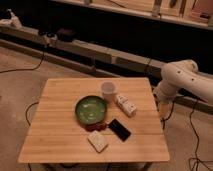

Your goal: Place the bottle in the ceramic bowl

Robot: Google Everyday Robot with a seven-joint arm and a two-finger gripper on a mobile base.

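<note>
The bottle [126, 105] is small, whitish and oblong with dark marks, and lies on its side on the wooden table [60, 135], just right of the ceramic bowl [91, 110]. The bowl is round and shallow, glossy green inside with a darker rim, and holds nothing. My white arm [186, 79] comes in from the right and bends down. My gripper [163, 104] hangs at the table's right edge, about a bowl's width to the right of the bottle and apart from it.
A translucent whitish cup [108, 90] stands behind the bowl and the bottle. A black flat object [119, 129], a pale rectangular block [98, 141] and a reddish-brown item [96, 126] lie in front of the bowl. Cables run over the floor. A dark shelf wall stands behind.
</note>
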